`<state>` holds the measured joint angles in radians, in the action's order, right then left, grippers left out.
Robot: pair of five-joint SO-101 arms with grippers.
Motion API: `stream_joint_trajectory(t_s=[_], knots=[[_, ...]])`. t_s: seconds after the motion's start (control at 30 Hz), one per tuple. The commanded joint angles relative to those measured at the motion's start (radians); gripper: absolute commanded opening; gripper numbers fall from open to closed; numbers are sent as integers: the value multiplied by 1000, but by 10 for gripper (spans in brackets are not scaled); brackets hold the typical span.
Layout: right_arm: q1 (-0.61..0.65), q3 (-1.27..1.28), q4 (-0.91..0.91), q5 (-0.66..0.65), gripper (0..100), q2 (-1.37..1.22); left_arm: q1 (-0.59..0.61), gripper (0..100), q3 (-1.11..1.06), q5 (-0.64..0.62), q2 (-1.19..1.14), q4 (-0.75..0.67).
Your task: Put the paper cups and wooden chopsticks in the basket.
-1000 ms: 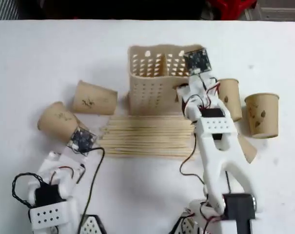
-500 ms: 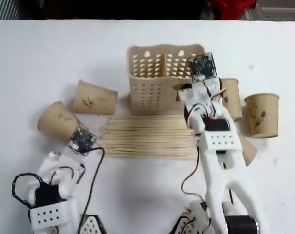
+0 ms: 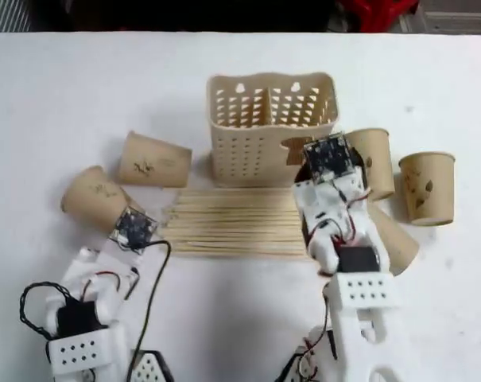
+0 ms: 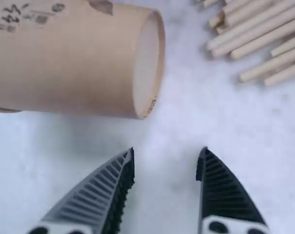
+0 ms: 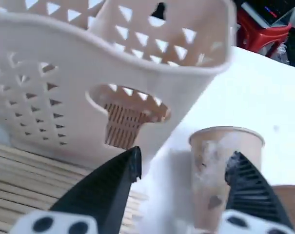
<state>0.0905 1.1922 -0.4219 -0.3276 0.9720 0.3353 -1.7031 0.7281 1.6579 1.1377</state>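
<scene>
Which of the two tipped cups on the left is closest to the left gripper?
The outer cup, lying just ahead of the open left gripper; the other cup lies farther off, beside the basket.

I see a white table (image 3: 81, 79) across most of the high view, evenly lit, with only soft shadows on it. Past its far edge the room goes dark. Back there on the right is a red thing (image 3: 375, 12) with a grey thing (image 3: 455, 16) beside it. A slatted thing (image 3: 3, 14) is at the far left corner.
</scene>
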Motion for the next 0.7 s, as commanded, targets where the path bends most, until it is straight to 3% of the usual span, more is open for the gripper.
stream_joint_trajectory(t_s=[0.0,0.13,0.27,0.47,0.67], knots=[[-38,-60,-157,-83,255,101,2,211,5,9,-2,2],[-122,-236,-463,-164,193,131,2,211,5,9,-2,2],[-291,-433,-677,-176,191,131,2,211,5,9,-2,2],[-473,-517,-685,-141,190,76,2,211,5,9,-2,2],[-536,-661,-628,-189,190,-271,2,211,5,9,-2,3]])
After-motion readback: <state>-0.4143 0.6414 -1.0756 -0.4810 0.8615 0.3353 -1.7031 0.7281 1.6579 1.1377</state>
